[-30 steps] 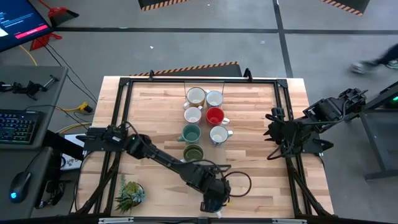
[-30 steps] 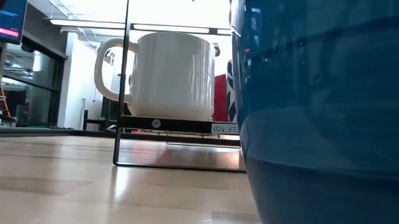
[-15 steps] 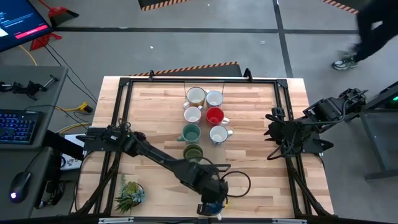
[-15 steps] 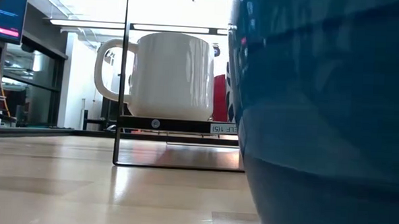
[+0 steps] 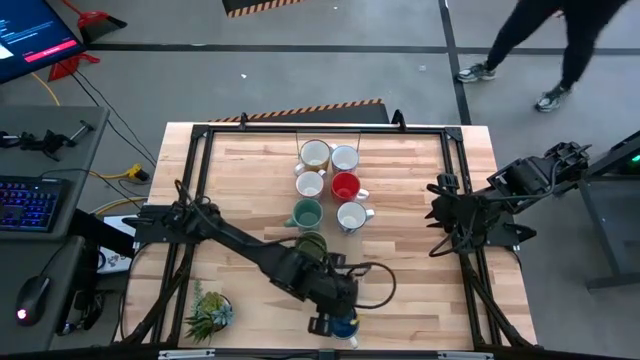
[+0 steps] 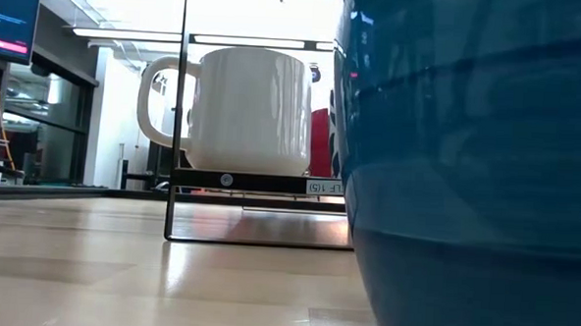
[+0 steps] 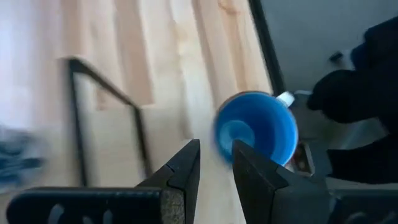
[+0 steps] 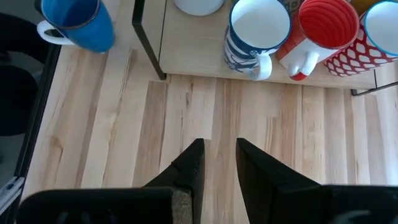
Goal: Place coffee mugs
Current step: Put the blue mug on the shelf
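The blue mug [image 5: 345,326] stands upright on its base at the table's near edge, filling the right of the low view [image 6: 467,171]. My left gripper [image 5: 322,322] hovers just to its left and above it, open by a narrow gap with nothing between the fingers [image 7: 216,146]; the mug [image 7: 256,127] shows beyond them. Several other mugs stand in two rows at the table's middle, among them a red one [image 5: 345,186], a teal one [image 5: 307,213] and an olive one [image 5: 311,244]. My right gripper [image 5: 442,212] waits at the right edge, open by a narrow gap [image 8: 219,146].
A spiky green potted plant [image 5: 208,312] sits at the near left corner. A black metal frame [image 5: 200,180] runs round the tabletop. In the low view a white mug [image 6: 244,107] stands on a low black-framed shelf [image 6: 260,183]. A person [image 5: 540,40] walks on the floor beyond the far right.
My left gripper has risen above the blue mug. The mug stays upright at the near edge.
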Robot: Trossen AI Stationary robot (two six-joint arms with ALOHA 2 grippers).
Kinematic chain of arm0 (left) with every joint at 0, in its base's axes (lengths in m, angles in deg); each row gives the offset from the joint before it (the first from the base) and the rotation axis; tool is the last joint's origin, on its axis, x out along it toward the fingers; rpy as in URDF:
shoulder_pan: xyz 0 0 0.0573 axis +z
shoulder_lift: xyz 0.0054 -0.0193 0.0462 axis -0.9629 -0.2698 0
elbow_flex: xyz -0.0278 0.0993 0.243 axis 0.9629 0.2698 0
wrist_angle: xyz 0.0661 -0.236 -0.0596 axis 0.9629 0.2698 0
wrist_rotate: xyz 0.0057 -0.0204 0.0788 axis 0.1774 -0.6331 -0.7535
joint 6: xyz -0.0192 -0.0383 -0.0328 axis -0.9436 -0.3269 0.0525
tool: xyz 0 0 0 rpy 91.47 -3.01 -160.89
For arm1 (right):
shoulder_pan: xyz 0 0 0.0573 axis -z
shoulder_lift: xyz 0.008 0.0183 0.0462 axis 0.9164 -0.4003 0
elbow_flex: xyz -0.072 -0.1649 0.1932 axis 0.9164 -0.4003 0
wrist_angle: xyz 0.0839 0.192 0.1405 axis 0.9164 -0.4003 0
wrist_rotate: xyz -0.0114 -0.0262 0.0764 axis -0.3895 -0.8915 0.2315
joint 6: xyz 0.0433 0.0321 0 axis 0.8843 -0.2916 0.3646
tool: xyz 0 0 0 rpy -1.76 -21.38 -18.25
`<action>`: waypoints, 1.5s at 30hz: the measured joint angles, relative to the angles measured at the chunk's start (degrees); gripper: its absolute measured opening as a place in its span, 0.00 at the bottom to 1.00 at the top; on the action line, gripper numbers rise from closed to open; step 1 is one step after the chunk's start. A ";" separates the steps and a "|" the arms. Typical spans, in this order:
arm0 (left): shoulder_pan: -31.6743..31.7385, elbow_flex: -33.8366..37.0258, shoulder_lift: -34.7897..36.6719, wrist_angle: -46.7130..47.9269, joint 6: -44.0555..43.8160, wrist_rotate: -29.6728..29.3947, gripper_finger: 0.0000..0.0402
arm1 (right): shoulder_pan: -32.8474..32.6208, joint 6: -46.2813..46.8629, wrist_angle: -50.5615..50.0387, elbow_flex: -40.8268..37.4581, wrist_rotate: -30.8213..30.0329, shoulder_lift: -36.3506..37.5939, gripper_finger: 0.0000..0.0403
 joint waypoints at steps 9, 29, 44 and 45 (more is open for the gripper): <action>-3.72 -0.07 14.29 12.57 4.22 -11.78 0.21 | -0.02 1.50 0.00 0.00 0.04 0.00 0.18; -13.89 43.76 59.31 23.51 -28.11 -25.39 0.21 | -0.49 8.26 1.99 0.00 -0.42 -0.02 0.18; -17.70 95.10 79.79 -23.34 -29.31 -27.13 0.21 | -9.90 19.23 2.14 0.00 -15.01 -1.48 0.18; -17.70 97.21 80.27 -26.38 -28.14 -27.61 0.21 | -9.90 19.25 2.14 0.00 -15.31 -1.94 0.18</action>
